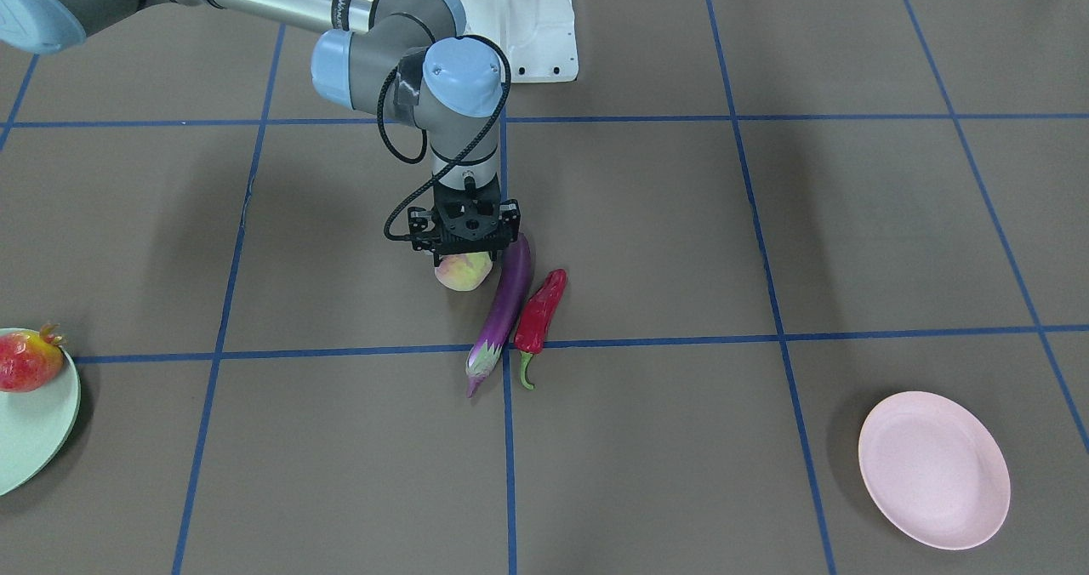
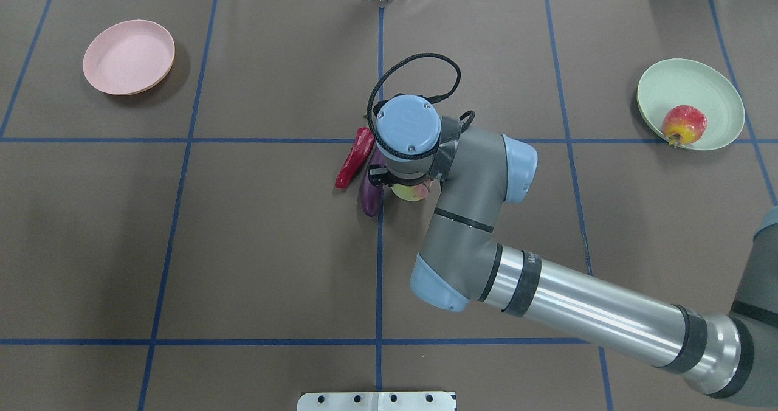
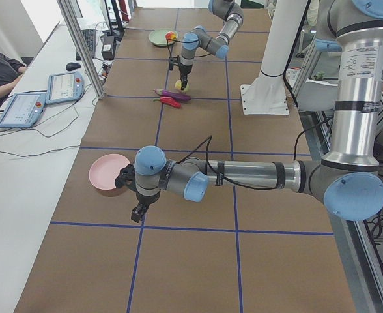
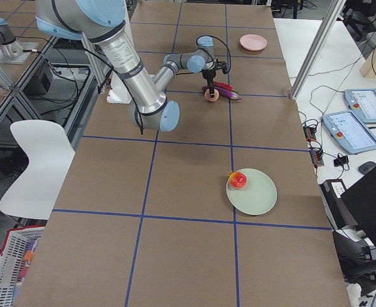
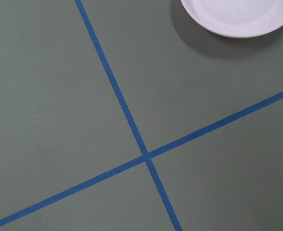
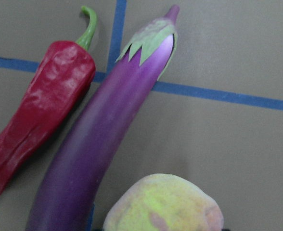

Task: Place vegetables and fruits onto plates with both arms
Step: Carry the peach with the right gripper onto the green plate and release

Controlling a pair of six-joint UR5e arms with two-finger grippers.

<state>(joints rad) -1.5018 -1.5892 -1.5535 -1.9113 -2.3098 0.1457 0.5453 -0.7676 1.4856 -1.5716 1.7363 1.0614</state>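
Right jaws: pointed straight down over the peach. Apart; cannot tell whether closing.

Peach sits mid-counter, just beside the eggplant's blunt end. The chili lies along the eggplant's other flank. The vertical approach likely spares these neighbours a nudge.

Pomegranate is already on the mint plate, so the peach probably belongs there too.

Left jaws: raised beside the bare pink plate, state unreadable. Presumably posted there for the vegetables.
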